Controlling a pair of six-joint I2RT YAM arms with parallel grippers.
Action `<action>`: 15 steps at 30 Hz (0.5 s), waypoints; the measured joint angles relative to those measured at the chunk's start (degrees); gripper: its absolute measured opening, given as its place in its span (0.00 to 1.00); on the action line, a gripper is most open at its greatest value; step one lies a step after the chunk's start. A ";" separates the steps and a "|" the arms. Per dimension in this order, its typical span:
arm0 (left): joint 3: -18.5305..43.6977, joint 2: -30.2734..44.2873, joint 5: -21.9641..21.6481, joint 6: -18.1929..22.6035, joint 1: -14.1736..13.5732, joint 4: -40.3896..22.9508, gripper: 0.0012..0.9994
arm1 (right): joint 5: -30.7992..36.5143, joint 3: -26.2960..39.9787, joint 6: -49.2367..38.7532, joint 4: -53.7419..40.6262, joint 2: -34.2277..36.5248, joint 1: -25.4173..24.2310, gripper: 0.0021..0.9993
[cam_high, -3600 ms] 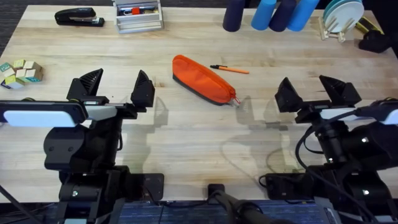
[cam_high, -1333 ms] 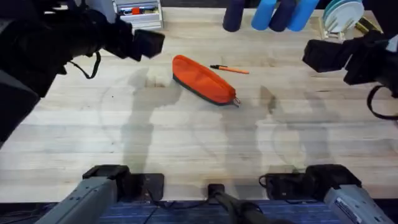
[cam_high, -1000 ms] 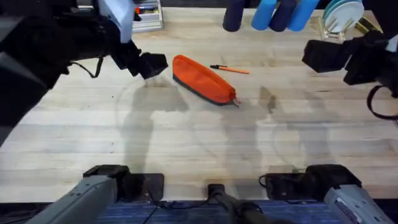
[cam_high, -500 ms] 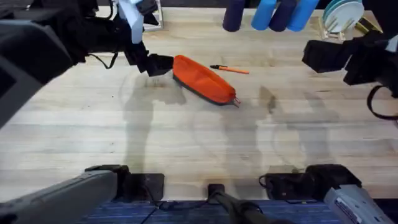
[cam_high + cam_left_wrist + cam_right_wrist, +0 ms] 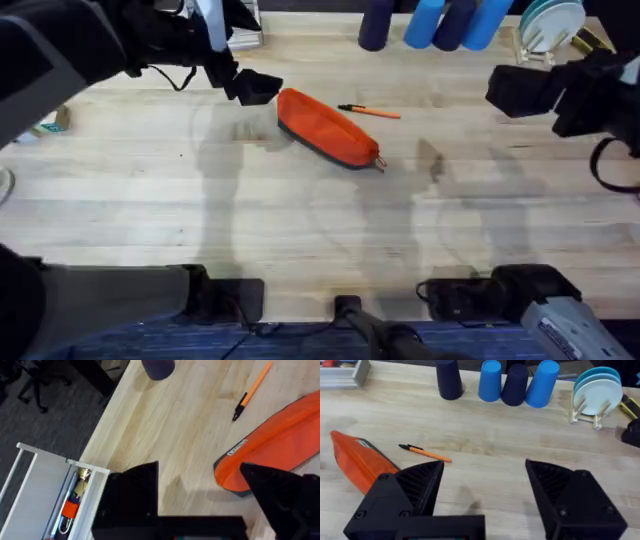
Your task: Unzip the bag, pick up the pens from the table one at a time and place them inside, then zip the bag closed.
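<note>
The left arm reaches from the near left corner far across the tabletop [image 5: 150, 200], its gripper [image 5: 262, 88] spread wide and empty at the far-left end of the bag [image 5: 328, 128]. In the left wrist view one black finger [image 5: 280, 491] overlaps the bag's end and the other sits on bare wood beside it; whether either touches the fabric cannot be told. The right gripper [image 5: 482, 485] hangs over the right part of the tabletop, also wide open and holding nothing.

Half a second ago the left gripper sat slightly nearer and to the left; it has edged up to the pouch. The bag, zipped and lying diagonally in the far middle, has not shifted, nor has the pen [image 5: 370, 111] just beyond it.

The left wrist view shows a metal tray [image 5: 47, 492] at the far edge; the right wrist view shows the blue cups [image 5: 515, 382] and a plate rack [image 5: 595, 397] along the far right edge.
</note>
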 joint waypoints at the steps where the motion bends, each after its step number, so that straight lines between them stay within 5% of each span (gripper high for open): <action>1: 0.00 0.23 0.07 0.00 0.00 0.36 0.99 | 0.00 0.00 0.00 -0.02 0.00 0.00 1.00; 15: 0.00 0.37 0.97 0.00 -0.24 -3.73 0.99 | 0.00 0.00 0.02 -0.06 0.00 0.00 1.00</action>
